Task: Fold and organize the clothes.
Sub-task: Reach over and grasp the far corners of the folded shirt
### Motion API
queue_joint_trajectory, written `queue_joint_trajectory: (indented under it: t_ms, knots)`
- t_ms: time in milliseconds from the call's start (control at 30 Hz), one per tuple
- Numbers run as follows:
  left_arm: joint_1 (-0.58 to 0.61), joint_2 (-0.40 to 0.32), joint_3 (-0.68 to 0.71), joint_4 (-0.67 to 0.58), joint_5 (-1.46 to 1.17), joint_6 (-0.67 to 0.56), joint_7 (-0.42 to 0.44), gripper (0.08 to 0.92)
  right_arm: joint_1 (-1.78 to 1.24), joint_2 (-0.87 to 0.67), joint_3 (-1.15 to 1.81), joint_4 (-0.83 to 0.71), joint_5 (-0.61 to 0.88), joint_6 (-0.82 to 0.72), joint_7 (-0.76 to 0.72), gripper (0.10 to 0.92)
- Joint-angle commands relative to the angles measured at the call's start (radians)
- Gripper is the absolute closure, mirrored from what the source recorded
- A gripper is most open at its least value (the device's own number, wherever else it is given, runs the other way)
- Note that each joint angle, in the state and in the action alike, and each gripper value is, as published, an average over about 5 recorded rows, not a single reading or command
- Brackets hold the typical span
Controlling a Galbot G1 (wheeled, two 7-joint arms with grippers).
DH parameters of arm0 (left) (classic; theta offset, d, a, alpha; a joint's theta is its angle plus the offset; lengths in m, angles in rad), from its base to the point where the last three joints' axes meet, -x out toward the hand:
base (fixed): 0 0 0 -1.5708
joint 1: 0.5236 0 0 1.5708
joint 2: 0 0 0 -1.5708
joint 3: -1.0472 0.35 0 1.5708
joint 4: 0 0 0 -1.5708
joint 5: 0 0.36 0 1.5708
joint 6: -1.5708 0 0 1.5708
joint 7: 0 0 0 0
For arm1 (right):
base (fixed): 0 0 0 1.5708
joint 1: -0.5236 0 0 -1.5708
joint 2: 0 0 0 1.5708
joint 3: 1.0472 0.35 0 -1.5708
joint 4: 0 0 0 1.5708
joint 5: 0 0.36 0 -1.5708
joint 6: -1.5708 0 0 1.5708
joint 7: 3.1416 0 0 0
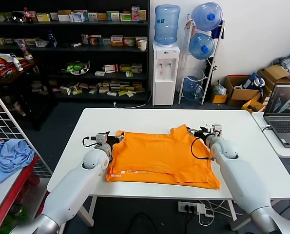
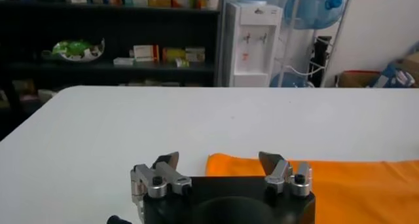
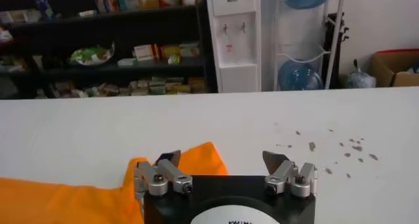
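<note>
The clothes are one bright orange T-shirt (image 1: 159, 156), lying partly folded on the white table (image 1: 149, 117) with pale lettering near its front left corner. My left gripper (image 1: 110, 137) is low at the shirt's far left edge, open and holding nothing. In the left wrist view, the left gripper (image 2: 219, 161) has the orange T-shirt (image 2: 340, 179) just beyond its fingers and off to one side. My right gripper (image 1: 204, 131) is beside the shirt's far right corner, also open and holding nothing. A peak of the T-shirt (image 3: 200, 160) shows by one finger of the right gripper (image 3: 222, 158).
A light blue cloth (image 1: 10, 156) lies on a red shelf to the left, in front of a wire rack (image 1: 3, 122). A laptop (image 1: 283, 114) sits on the neighbouring table at the right. Small dark specks (image 3: 327, 147) mark the tabletop near the right gripper. Shelves and a water dispenser (image 1: 165, 73) stand beyond.
</note>
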Motion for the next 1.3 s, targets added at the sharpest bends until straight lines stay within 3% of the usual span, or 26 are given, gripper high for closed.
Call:
queue_joint_trajectory:
  t_ms: [33, 267, 533, 833, 1100, 1300]
  knots:
    - [-0.074, -0.058, 0.018, 0.164, 0.031, -0.033, 0.032, 0.177, 0.054, 0.056, -0.002, -0.145, -0.028, 0.009, -0.036, 0.214]
    - [-0.067, -0.066, 0.019, 0.189, 0.054, -0.042, 0.062, 0.209, 0.047, 0.074, 0.010, -0.160, -0.053, 0.021, -0.037, 0.398]
    - [-0.049, -0.066, 0.016, 0.181, 0.064, -0.005, 0.070, 0.432, 0.055, 0.083, 0.006, -0.162, -0.066, 0.033, -0.041, 0.614]
    - [-0.018, -0.043, 0.015, 0.130, 0.052, -0.043, 0.082, 0.692, 0.037, 0.080, 0.002, -0.134, -0.117, 0.085, -0.067, 0.865]
    - [0.043, 0.007, -0.003, 0.036, 0.048, -0.101, 0.090, 0.897, -0.041, 0.034, -0.002, 0.040, -0.090, 0.093, -0.002, 0.901]
    - [0.111, 0.065, -0.032, -0.091, 0.036, -0.116, 0.078, 0.907, -0.187, -0.046, 0.005, 0.314, -0.074, 0.069, 0.082, 0.901]
